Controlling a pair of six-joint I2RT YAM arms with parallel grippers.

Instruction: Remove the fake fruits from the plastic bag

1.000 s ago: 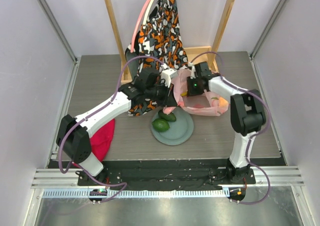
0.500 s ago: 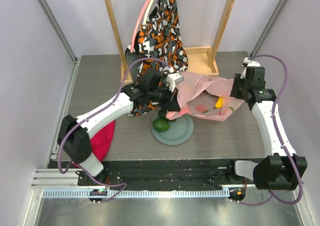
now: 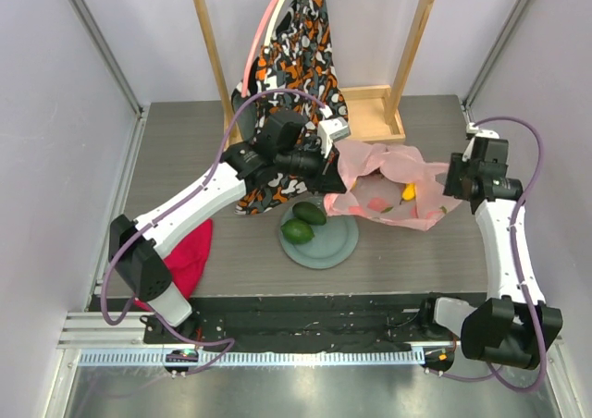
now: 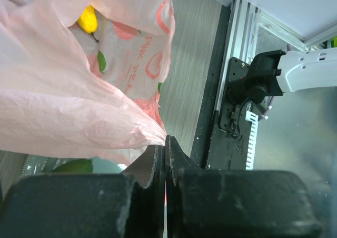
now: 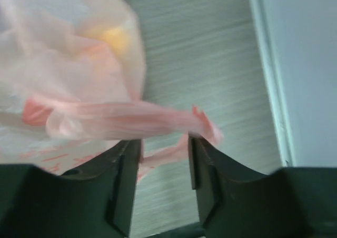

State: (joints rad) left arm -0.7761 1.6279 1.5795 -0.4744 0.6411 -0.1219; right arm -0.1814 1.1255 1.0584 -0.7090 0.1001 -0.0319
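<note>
The pink plastic bag (image 3: 384, 185) lies on the table, its left edge lifted. My left gripper (image 3: 335, 141) is shut on that edge; the left wrist view shows the jaws (image 4: 166, 143) pinched on the pink film (image 4: 63, 106). One yellow-orange fruit (image 3: 407, 192) shows through the bag, also in the left wrist view (image 4: 88, 19). Two green oval fruits (image 3: 310, 215) (image 3: 296, 231) lie on the grey-green plate (image 3: 340, 244). My right gripper (image 3: 453, 183) is open at the bag's right end; a twisted pink handle loop (image 5: 121, 119) lies across its fingertips (image 5: 164, 148). The grape bunch is hidden.
An orange-black-white garment (image 3: 296, 57) hangs from a wooden rack (image 3: 375, 104) at the back, draping behind my left arm. A red cloth (image 3: 190, 256) lies at the left front. Grey walls close the table on both sides.
My right arm swung from over the bag out to its right end. My left gripper lifted the bag's left edge up and back, uncovering the second green fruit on the plate.
</note>
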